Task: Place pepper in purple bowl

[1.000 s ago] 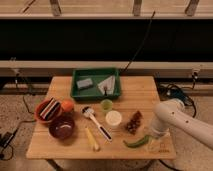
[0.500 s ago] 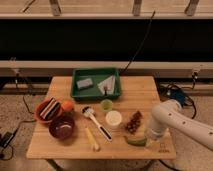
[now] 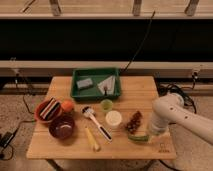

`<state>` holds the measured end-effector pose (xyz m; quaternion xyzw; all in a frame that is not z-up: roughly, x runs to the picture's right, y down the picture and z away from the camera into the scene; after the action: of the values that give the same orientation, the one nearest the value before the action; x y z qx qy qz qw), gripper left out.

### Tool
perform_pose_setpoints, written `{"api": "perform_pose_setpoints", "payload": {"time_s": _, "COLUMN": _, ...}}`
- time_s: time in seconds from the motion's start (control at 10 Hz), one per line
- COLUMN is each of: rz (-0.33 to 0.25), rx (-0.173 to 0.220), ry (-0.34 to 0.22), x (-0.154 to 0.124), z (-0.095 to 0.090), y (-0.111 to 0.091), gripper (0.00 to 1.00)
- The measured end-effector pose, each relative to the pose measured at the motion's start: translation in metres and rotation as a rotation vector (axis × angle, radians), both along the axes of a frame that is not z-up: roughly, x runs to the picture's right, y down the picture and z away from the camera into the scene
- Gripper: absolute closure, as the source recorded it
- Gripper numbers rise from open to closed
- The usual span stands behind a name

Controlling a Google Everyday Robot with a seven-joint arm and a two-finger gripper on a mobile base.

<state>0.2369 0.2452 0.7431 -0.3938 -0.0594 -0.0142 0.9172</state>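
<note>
Slim curved green pepper (image 3: 138, 137) is held front right just above the wooden bench (image 3: 145, 90), pincer (image 3: 154, 133) down at its end. It's clenched. A skimpy pinch could drop it before reaching the glossy dark purple bowl (image 3: 52, 128), far left.

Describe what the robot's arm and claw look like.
The arm is creamy white, built of thick, smooth, rounded tube segments with a bulbous joint. No cables show on it, only small dark dots. Its claw, by the pepper at the front right of the table, shows no clear detail.
</note>
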Motion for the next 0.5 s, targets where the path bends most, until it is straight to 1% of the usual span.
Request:
{"api": "perform_pose_setpoints", "payload": {"time_s": 0.1, "rz": 0.004, "rx": 0.005, "ry": 0.006, "x": 0.000, "z": -0.007, "y": -0.012, "gripper": 1.00}}
{"api": "perform_pose_setpoints", "payload": {"time_s": 0.3, "rz": 0.007, "rx": 0.021, "ry": 0.016, "x": -0.002, "z": -0.032, "y": -0.057, "gripper": 1.00}}
{"api": "perform_pose_setpoints", "payload": {"time_s": 0.4, "rz": 0.007, "rx": 0.031, "ry": 0.014, "x": -0.006, "z": -0.044, "y": -0.077, "gripper": 1.00}}
{"api": "perform_pose_setpoints", "payload": {"time_s": 0.5, "rz": 0.006, "rx": 0.040, "ry": 0.012, "x": -0.009, "z": -0.053, "y": -0.091, "gripper": 1.00}}
